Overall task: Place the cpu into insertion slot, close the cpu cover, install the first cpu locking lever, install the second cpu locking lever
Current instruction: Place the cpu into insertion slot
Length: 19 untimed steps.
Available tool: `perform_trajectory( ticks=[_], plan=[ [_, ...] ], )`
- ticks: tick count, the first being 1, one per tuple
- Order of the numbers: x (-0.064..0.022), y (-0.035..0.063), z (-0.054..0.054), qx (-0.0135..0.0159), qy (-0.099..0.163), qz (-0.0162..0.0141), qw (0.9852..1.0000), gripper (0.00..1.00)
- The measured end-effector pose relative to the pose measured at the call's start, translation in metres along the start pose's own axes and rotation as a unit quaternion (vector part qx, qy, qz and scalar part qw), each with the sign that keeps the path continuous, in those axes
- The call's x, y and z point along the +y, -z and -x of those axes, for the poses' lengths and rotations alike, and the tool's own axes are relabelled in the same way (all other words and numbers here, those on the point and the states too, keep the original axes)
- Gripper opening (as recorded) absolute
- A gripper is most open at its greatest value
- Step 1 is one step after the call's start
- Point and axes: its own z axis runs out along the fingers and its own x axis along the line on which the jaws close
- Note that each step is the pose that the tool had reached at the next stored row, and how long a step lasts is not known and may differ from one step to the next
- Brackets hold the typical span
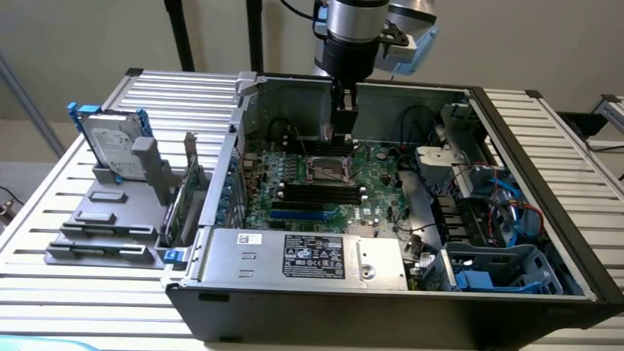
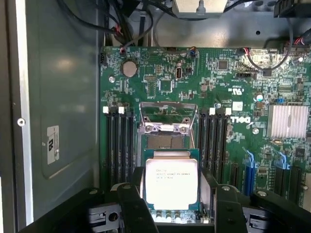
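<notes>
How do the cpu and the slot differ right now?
The cpu has a bright silver top with print; the slot has a dark centre. The cpu is in the pincer, off the board; the slot sits empty on it, cover raised. Both are square.

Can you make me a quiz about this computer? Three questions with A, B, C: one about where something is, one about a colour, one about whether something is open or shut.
1. Where is the cpu?
A on the floor; B between the jaws; C under a cable
2. What colour is the board?
A green; B red; C yellow
3. How is the cover?
A missing; B shut flat; C lifted open

Answers: B, the jaws hold the cpu on both sides. A, the board is green all over. C, the cover stands up and the slot lies bare.
</notes>
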Motion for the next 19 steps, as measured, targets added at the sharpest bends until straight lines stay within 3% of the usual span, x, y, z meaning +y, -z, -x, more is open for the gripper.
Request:
perform_trajectory(
  ticks=[3,19],
  plan=[
    [-0.0032,-0.0055,0.0,0.0,0.0,0.0,1.0,0.55],
    [-0.0033,-0.0347,-0.003,0.0002,-0.003,0.0001,1.0,0.55]
  ],
)
